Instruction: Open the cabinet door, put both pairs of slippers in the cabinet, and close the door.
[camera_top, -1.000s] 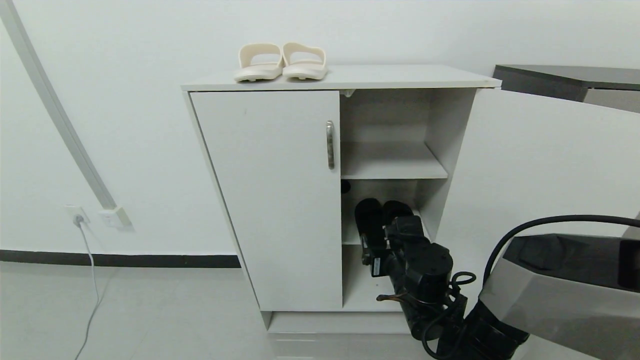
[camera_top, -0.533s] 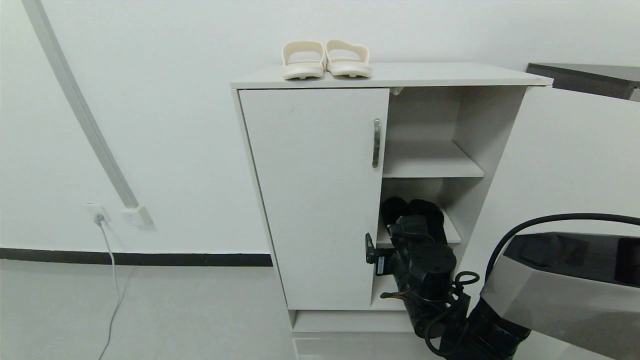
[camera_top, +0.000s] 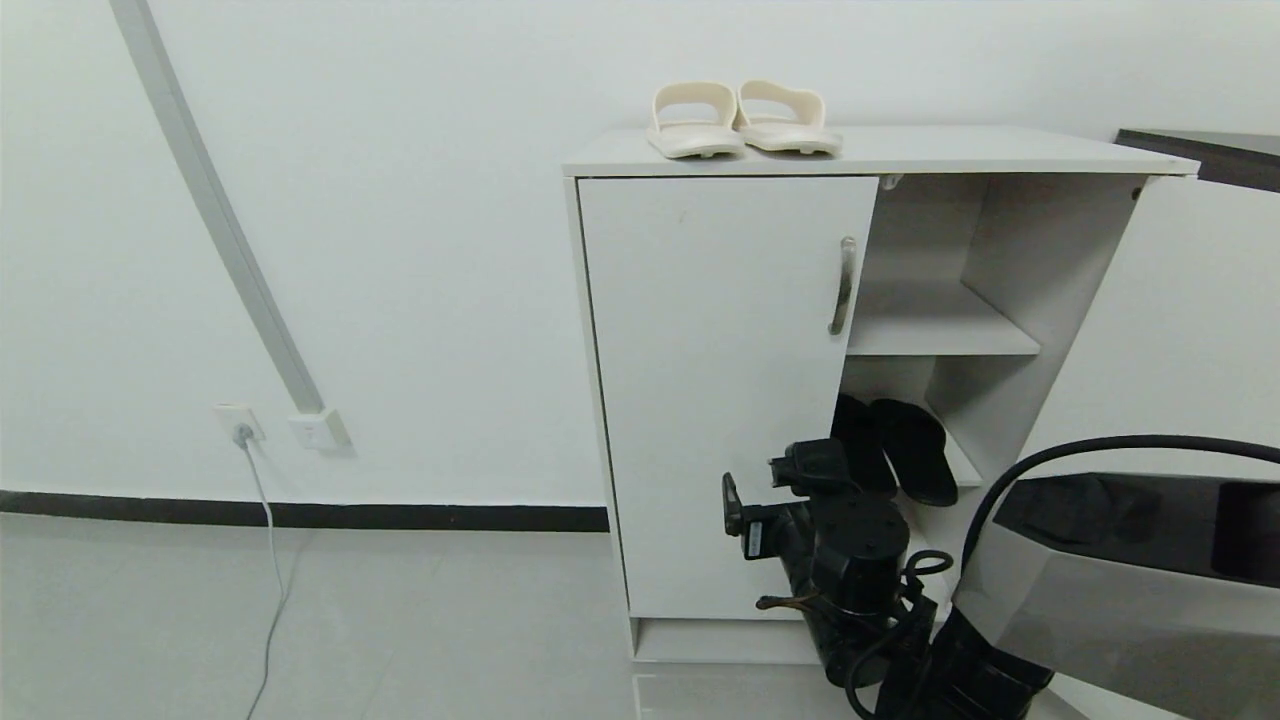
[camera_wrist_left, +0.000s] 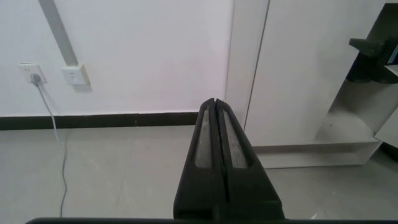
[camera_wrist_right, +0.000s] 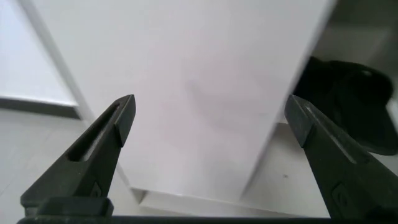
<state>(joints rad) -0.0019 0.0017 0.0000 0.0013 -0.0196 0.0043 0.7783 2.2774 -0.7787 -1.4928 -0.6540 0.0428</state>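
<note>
Hanging low with its jaws spread wide and nothing between them, your right gripper (camera_top: 765, 490) sits in front of the closed left door (camera_top: 720, 380) of the cabinet (camera_top: 1000, 150), just outside the open right half. Your left gripper (camera_wrist_left: 214, 106) is clenched on nothing and aimed at the floor (camera_wrist_left: 124, 174) beside the cabinet. Just beyond the right gripper, the black slippers (camera_top: 895, 450) lie side by side on the lower shelf (camera_top: 962, 472), so that pair looks done. Higher and farther back, the beige slippers (camera_top: 745, 120) sit together on the cabinet's top, near its left end, close to the wall (camera_top: 450, 200). That pair reads as your next job. Raise the arm clear of the left door's handle (camera_top: 846, 285), come down over both straps at once and pinch them as one. Steer wide of the open right door (camera_top: 1190, 330) so the opening is free for loading.
</note>
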